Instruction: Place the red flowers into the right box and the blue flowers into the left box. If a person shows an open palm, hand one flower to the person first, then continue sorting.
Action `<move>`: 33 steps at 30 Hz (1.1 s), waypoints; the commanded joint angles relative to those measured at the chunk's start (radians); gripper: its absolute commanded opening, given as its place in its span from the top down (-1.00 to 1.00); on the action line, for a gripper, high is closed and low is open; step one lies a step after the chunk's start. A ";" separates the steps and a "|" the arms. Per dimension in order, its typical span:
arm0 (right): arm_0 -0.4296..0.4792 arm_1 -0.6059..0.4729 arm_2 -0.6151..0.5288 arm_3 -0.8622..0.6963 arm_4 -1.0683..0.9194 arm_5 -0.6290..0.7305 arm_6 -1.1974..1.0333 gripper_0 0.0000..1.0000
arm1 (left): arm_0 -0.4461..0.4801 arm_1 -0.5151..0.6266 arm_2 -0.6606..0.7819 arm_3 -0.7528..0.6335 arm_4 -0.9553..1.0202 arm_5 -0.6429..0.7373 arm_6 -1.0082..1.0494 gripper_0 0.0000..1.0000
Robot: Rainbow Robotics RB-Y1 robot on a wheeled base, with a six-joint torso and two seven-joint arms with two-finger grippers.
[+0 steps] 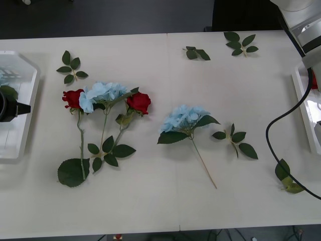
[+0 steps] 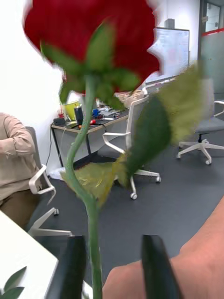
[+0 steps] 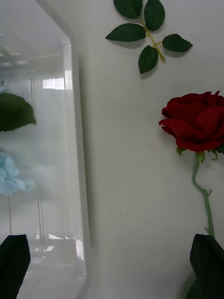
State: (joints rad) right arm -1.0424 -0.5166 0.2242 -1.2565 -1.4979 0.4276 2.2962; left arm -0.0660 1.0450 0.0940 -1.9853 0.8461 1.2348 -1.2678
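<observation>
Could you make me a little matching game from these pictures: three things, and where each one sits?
Things:
1. lone pale-blue hydrangea-like flower
2. shallow white translucent plastic left box
3. artificial red rose at the right end effector

Places:
A. at the table's left edge, under the open left end effector
B. upright, off the table
C. mid-table, lying flat

Pairs: 1-C, 2-A, 3-B
</observation>
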 commanded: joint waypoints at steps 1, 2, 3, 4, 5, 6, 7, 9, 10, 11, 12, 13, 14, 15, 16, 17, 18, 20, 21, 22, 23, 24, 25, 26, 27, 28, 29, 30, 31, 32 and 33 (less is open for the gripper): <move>-0.048 0.017 -0.005 -0.007 -0.041 0.017 0.034 -0.30 | -0.012 0.046 0.021 -0.013 -0.007 -0.012 0.011 -1.00; -0.048 0.017 -0.003 -0.007 -0.056 0.017 0.034 -0.43 | -0.012 0.046 0.021 -0.013 -0.007 -0.012 0.011 -1.00; -0.050 0.018 -0.003 -0.007 -0.076 0.017 0.035 -0.61 | -0.012 0.046 0.021 -0.013 -0.007 -0.012 0.011 -1.00; -0.048 0.017 -0.003 -0.009 -0.090 0.019 0.037 -0.70 | -0.012 0.046 0.021 -0.013 -0.007 -0.012 0.011 -1.00; -0.048 0.017 -0.003 -0.009 -0.105 0.028 0.038 -0.79 | -0.012 0.046 0.021 -0.013 -0.007 -0.012 0.011 -1.00; -0.048 0.017 -0.003 -0.007 -0.120 0.040 0.040 -0.85 | -0.012 0.046 0.021 -0.013 -0.007 -0.012 0.011 -1.00; -0.048 0.017 -0.003 -0.009 -0.137 0.050 0.040 -0.90 | -0.012 0.046 0.021 -0.013 -0.007 -0.012 0.011 -1.00; -0.047 0.013 -0.003 -0.007 -0.157 0.076 0.040 -0.92 | -0.012 0.046 0.021 -0.013 -0.007 -0.012 0.011 -1.00; -0.045 0.012 -0.003 -0.007 -0.163 0.088 0.040 -0.91 | -0.012 0.046 0.021 -0.013 -0.007 -0.012 0.011 -1.00; -0.044 0.009 -0.003 -0.007 -0.165 0.119 0.037 -0.92 | -0.012 0.046 0.021 -0.013 -0.007 -0.012 0.011 -1.00; -0.039 0.006 -0.003 -0.007 -0.171 0.138 0.035 -0.92 | -0.012 0.046 0.021 -0.013 -0.007 -0.012 0.011 -1.00; -0.038 0.004 -0.003 -0.007 -0.177 0.152 0.038 -0.93 | -0.012 0.046 0.021 -0.013 -0.007 -0.012 0.011 -1.00; -0.028 -0.003 0.000 -0.009 -0.193 0.181 0.038 -0.93 | -0.012 0.046 0.021 -0.013 -0.007 -0.012 0.011 -1.00; -0.022 -0.006 0.003 -0.009 -0.206 0.200 0.040 -0.92 | -0.012 0.046 0.021 -0.013 -0.007 -0.012 0.011 -1.00; -0.008 -0.017 0.014 -0.009 -0.228 0.232 0.038 -0.92 | -0.012 0.046 0.021 -0.013 -0.007 -0.012 0.011 -1.00; 0.004 -0.029 0.034 -0.009 -0.246 0.254 0.038 -0.93 | -0.012 0.046 0.021 -0.013 -0.007 -0.012 0.011 -1.00; 0.016 -0.040 0.052 -0.009 -0.262 0.267 0.035 -0.92 | -0.012 0.046 0.021 -0.013 -0.007 -0.012 0.011 -1.00; 0.045 -0.066 0.104 -0.017 -0.282 0.290 0.031 -0.93 | -0.012 0.046 0.021 -0.013 -0.007 -0.012 0.011 -1.00; 0.055 -0.072 0.116 -0.018 -0.285 0.295 0.025 -0.92 | -0.012 0.046 0.021 -0.013 -0.007 -0.012 0.011 -1.00; 0.071 -0.092 0.149 -0.026 -0.282 0.306 0.005 -0.92 | -0.012 0.046 0.021 -0.013 -0.007 -0.012 0.011 -1.00; 0.087 -0.103 0.172 -0.032 -0.278 0.307 -0.014 -0.92 | -0.012 0.046 0.021 -0.013 -0.007 -0.012 0.011 -1.00; 0.113 -0.126 0.208 -0.052 -0.263 0.307 -0.041 -0.93 | -0.012 0.046 0.021 -0.013 -0.007 -0.012 0.011 -1.00; 0.122 -0.134 0.224 -0.060 -0.255 0.307 -0.057 -0.92 | -0.012 0.046 0.021 -0.013 -0.007 -0.012 0.011 -1.00; 0.139 -0.148 0.242 -0.069 -0.240 0.307 -0.080 -0.92 | -0.012 0.046 0.021 -0.013 -0.007 -0.012 0.011 -1.00; 0.157 -0.168 0.262 -0.092 -0.211 0.309 -0.109 -0.93 | -0.012 0.046 0.021 -0.013 -0.007 -0.012 0.011 -1.00; 0.176 -0.183 0.274 -0.110 -0.191 0.318 -0.139 -0.92 | -0.012 0.046 0.021 -0.013 -0.007 -0.012 0.011 -1.00; 0.197 -0.206 0.282 -0.135 -0.159 0.330 -0.178 -0.93 | -0.012 0.046 0.021 -0.013 -0.007 -0.012 0.011 -1.00; 0.213 -0.221 0.285 -0.156 -0.137 0.350 -0.201 -0.93 | -0.012 0.046 0.021 -0.013 -0.007 -0.012 0.011 -1.00; 0.239 -0.249 0.285 -0.188 -0.104 0.381 -0.238 -0.92 | -0.012 0.046 0.021 -0.013 -0.007 -0.012 0.011 -1.00; 0.257 -0.270 0.285 -0.215 -0.071 0.407 -0.264 -0.92 | -0.012 0.046 0.021 -0.013 -0.007 -0.012 0.011 -1.00; 0.278 -0.301 0.282 -0.256 -0.036 0.448 -0.299 -0.93 | -0.012 0.046 0.021 -0.013 -0.007 -0.012 0.011 -1.00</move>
State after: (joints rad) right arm -0.8213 -0.7175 0.5176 -1.3983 -1.5981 0.8169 2.0470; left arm -0.0660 1.0450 0.0941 -1.9853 0.8460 1.2348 -1.2678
